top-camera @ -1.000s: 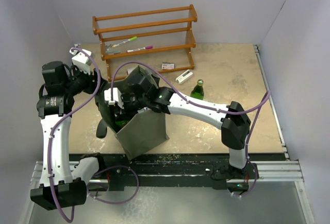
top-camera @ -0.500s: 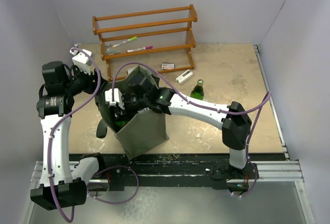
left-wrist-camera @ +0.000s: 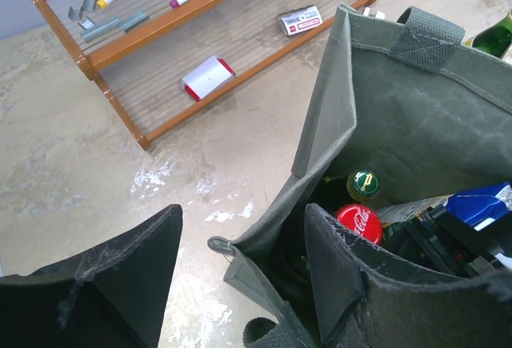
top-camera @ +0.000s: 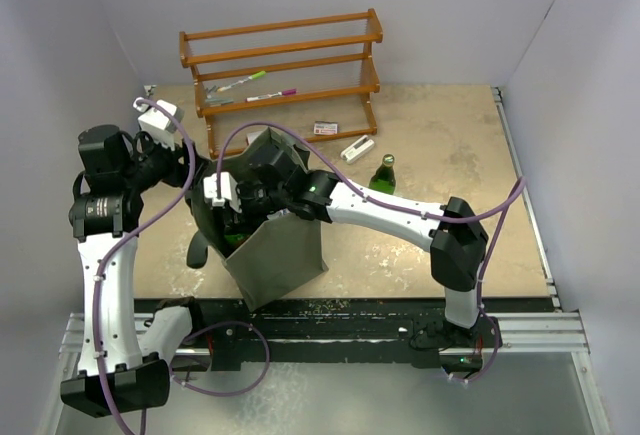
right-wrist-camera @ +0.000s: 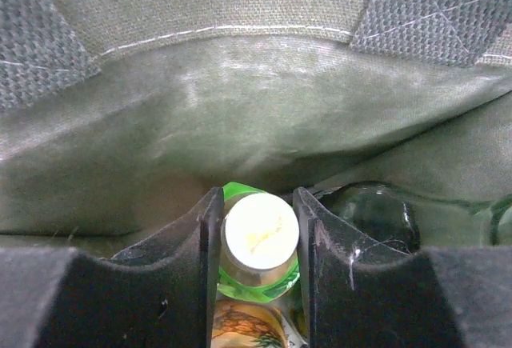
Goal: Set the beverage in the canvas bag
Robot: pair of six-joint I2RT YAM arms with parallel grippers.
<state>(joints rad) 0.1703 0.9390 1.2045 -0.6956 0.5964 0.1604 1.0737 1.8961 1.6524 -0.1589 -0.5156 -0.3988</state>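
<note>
A green bottle with a white cap [right-wrist-camera: 258, 236] is clasped at the neck by the right gripper [right-wrist-camera: 258, 208], inside the boxy dark grey-green canvas bag [right-wrist-camera: 240, 132]. The left gripper [left-wrist-camera: 244, 228] is held open astride the bag's corner. On release the bottle could be tipped against the clear glass bottle [right-wrist-camera: 376, 216] just right of the fingers [right-wrist-camera: 324, 240]. Cloth wall lies close ahead; room is left only backward.

— Showed white shells on the left arm [top-camera: 103, 285] and right arm [top-camera: 385, 210], with black joints?
— Did. Trailed looping purple cables [top-camera: 250, 125] too, and carried white camera boxes [top-camera: 160, 115] at the wrists. Ended in a matte black left hand [left-wrist-camera: 240, 228] and right hand [right-wrist-camera: 258, 204], both wedge-fingered and flecked with pale fibres.
</note>
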